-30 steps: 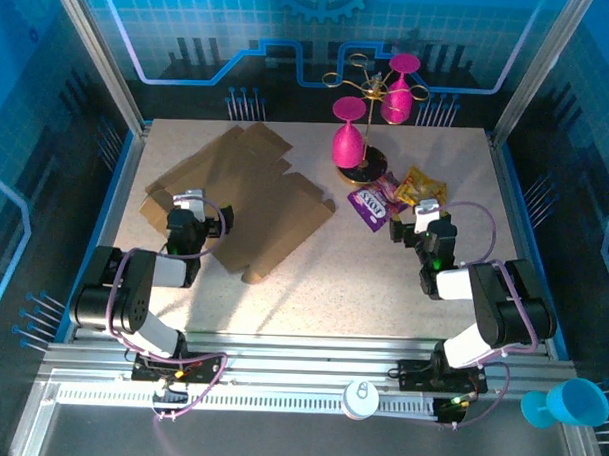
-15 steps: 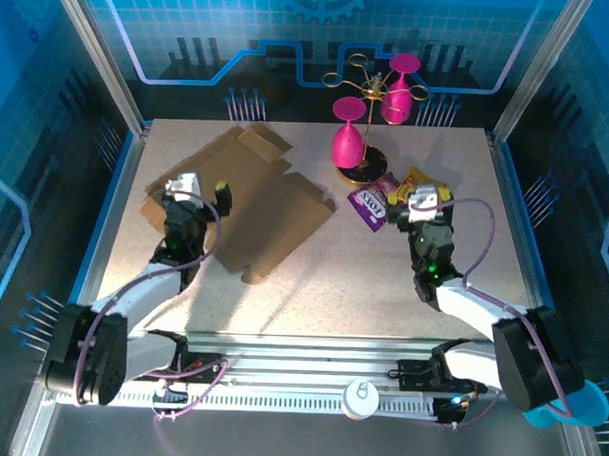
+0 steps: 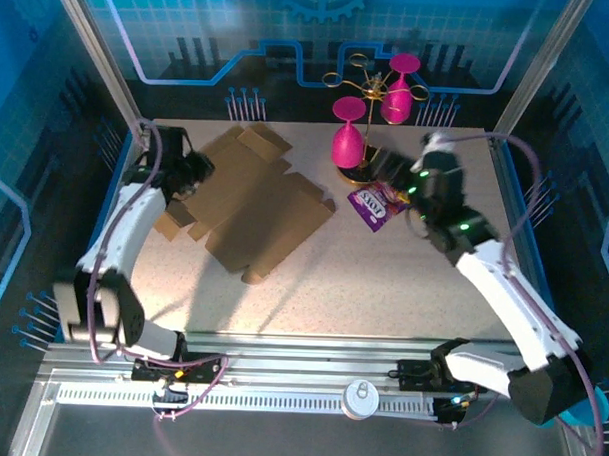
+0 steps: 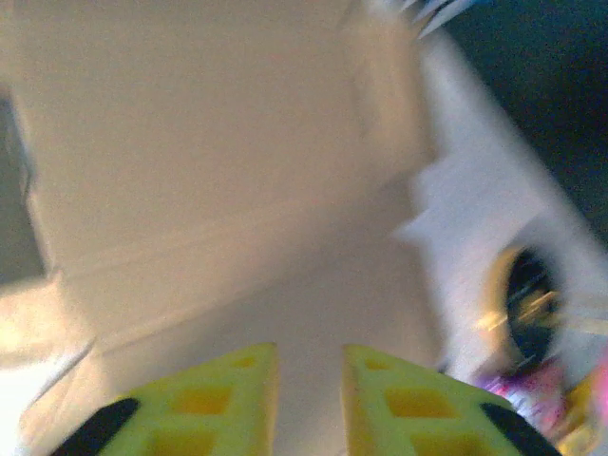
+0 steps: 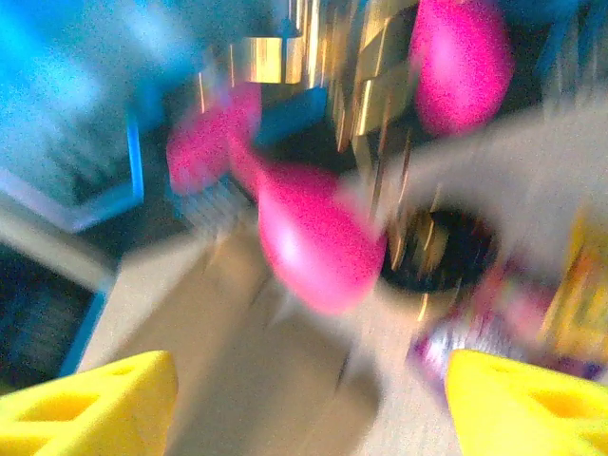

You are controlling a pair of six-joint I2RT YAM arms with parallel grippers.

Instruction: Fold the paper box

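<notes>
A: Start at the left. Where is the left end effector [image 3: 191,172]?
B: Over the left edge of the paper box [image 3: 260,211], above one of its side flaps. It is held up clear of the cardboard.
A: And its grip?
B: In the left wrist view the left end effector [image 4: 309,366] has its yellow fingers [image 4: 237,389] drawn close together. A narrow gap is left between them, with nothing in it. The picture is blurred, but the brown paper box [image 4: 218,190] lies just past them.
A: How does the box lie?
B: It is an unfolded sheet, flat on the table [image 3: 402,291], with its flaps spread outward.
A: What is to its right?
B: Just off its far right corner, a pink goblet [image 3: 348,139] at a gold stand [image 3: 367,87]. A purple snack packet [image 3: 370,202] lies just beside the box's right corner.
A: And the right end effector [image 3: 424,172]?
B: It is further right of the box, beyond the packet. In the right wrist view the right end effector [image 5: 309,370] is released, with its fingers [image 5: 104,394] spread wide and gripping nothing. The pink goblet [image 5: 318,247] is a blur ahead of it
</notes>
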